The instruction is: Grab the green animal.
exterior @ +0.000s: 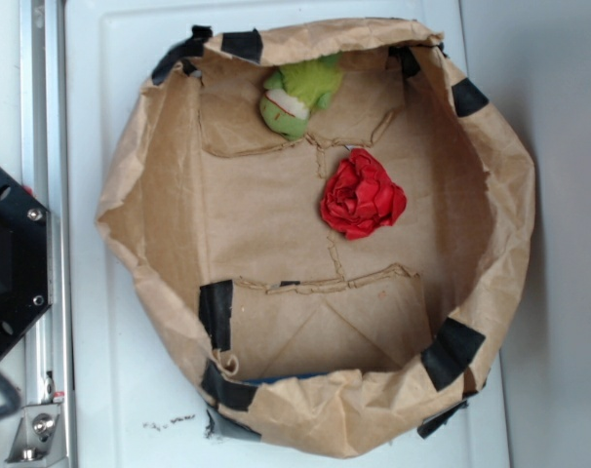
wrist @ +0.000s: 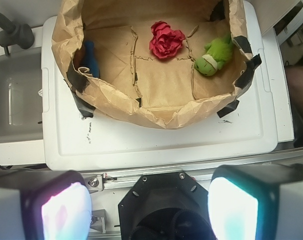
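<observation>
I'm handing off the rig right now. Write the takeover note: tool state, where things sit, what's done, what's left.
Tool: open, empty, held back outside the paper bin.
Green animal: on the bin floor by one end wall, untouched.
Red fabric rose: near it, mid-floor, slightly apart; not the target.
Done: nothing yet.
Left: move over the bin, descend on the green animal, close, lift.

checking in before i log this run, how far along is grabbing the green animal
Nothing is done yet. The green animal lies untouched against the wall of the paper bin, apart from the red fabric rose. The gripper is open and empty, outside the bin. Reaching in, closing and lifting all remain.
</observation>
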Available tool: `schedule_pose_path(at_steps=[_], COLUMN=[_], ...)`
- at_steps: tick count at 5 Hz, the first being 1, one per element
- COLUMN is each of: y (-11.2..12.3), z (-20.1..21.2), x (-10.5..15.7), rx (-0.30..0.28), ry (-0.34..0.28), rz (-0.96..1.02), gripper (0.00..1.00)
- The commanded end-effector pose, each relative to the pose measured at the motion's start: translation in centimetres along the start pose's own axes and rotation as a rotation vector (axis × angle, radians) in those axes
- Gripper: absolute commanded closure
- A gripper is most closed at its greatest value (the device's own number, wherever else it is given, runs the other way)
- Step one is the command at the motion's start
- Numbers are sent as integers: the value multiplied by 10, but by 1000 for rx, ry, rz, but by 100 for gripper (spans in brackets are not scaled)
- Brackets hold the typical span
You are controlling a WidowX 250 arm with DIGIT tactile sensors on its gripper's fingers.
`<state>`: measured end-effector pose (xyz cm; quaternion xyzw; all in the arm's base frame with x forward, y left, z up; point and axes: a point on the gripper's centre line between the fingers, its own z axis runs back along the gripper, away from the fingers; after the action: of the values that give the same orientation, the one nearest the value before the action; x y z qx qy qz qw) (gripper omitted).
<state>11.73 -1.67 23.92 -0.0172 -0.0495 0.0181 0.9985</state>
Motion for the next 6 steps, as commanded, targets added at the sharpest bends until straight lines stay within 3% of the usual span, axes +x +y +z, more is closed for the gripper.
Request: schedule_pose_path(at_steps=[1, 2, 3, 6], y=[0, 4, 16, 16], z=[0, -15, -18, -18], x=[0, 28, 48, 48], rx=[0, -79, -138, -138], ry=[0, 50, 45, 45], rz=[0, 43, 1, 1], gripper=[0, 0, 0, 0])
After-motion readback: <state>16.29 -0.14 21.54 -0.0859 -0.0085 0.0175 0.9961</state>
